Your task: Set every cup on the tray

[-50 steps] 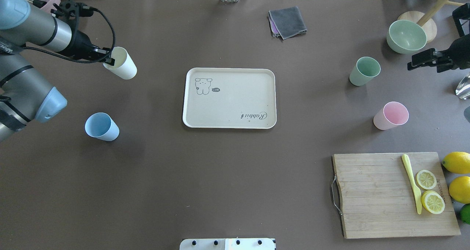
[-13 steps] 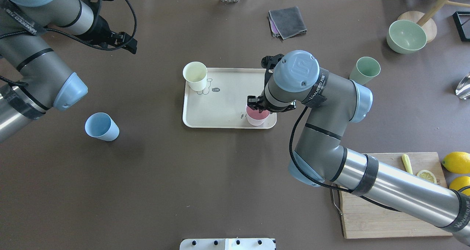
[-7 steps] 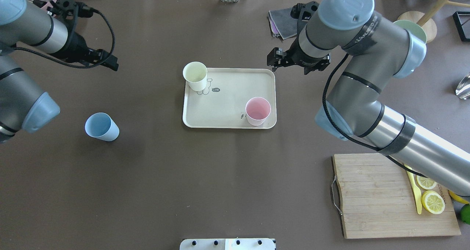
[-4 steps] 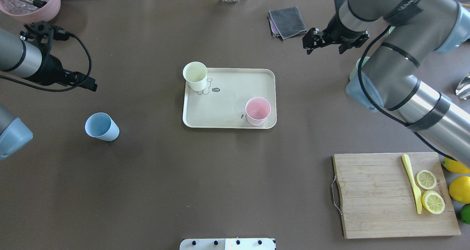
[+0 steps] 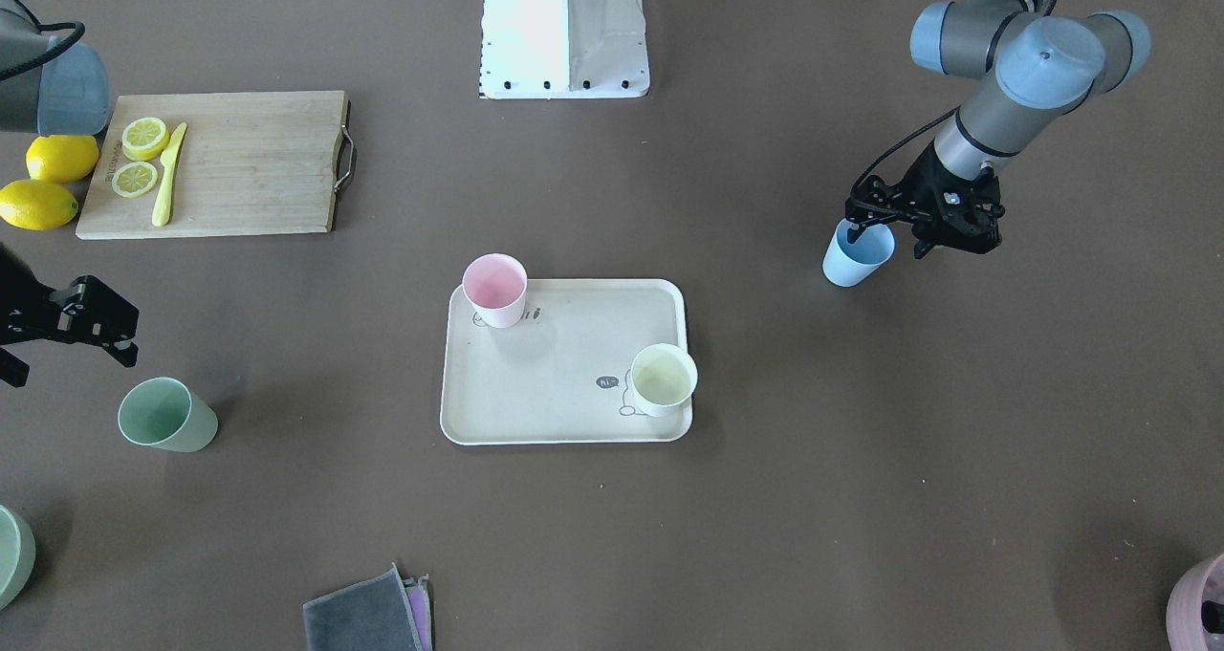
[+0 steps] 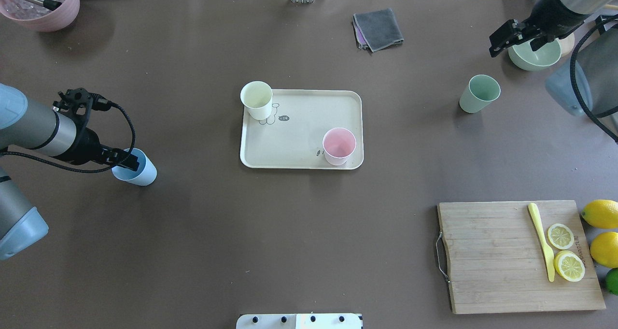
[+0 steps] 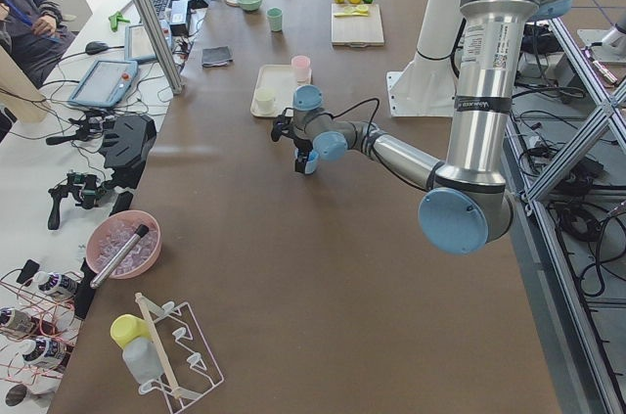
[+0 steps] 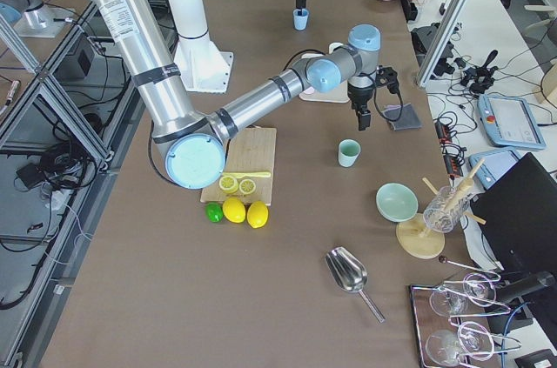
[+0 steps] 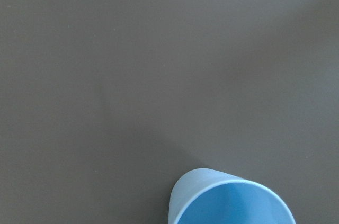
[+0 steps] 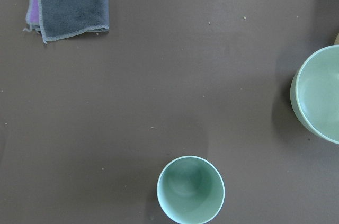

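The beige tray lies mid-table. The cream-yellow cup stands at its far-left corner and the pink cup at its near-right corner. The light blue cup stands on the table to the left. My left gripper is open at its rim, one finger inside the cup and one outside. The left wrist view shows the blue cup at the bottom edge. The sage green cup stands on the table to the right. My right gripper is open and empty, above and beyond it. The right wrist view looks down on this cup.
A green bowl and wooden stand sit far right, a grey cloth at the back. A wooden cutting board with lemon slices and a yellow knife is front right, lemons beside it. A pink bowl is back left.
The cream and pink cups were set on the tray. My left gripper has since come down to the blue cup's rim. My right arm has swung right, past the green cup.
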`<move>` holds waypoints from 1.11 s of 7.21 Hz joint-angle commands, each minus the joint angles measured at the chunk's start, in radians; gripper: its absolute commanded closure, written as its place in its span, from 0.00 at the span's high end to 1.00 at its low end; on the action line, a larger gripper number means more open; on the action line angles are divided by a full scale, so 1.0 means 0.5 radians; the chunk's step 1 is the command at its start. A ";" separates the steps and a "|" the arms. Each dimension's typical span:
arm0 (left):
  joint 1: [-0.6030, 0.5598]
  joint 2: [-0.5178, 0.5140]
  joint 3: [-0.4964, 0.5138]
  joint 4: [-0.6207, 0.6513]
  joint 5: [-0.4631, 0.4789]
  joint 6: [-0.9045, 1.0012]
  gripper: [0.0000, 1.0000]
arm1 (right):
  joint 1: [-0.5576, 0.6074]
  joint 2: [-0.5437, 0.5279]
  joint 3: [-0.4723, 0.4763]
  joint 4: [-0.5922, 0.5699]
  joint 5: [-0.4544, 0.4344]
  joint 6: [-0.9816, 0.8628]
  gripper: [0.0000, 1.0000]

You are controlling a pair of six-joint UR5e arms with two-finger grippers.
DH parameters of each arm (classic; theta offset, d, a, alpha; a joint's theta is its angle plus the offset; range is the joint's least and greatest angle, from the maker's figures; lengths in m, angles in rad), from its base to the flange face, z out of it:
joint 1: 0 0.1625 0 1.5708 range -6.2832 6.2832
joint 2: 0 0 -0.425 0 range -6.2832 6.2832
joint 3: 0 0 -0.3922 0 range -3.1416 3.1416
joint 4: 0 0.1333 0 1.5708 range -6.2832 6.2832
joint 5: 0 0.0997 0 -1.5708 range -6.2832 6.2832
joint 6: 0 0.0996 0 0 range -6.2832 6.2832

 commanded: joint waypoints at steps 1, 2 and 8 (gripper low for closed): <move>0.046 0.003 0.044 -0.002 0.063 0.010 0.02 | 0.005 -0.008 0.000 0.001 0.004 -0.006 1.00; 0.050 -0.012 0.029 -0.002 0.076 0.007 0.00 | 0.005 -0.026 0.000 0.001 0.004 -0.006 1.00; 0.086 -0.796 0.003 0.706 -0.022 -0.210 0.00 | 0.155 -0.263 -0.018 0.053 0.022 -0.252 1.00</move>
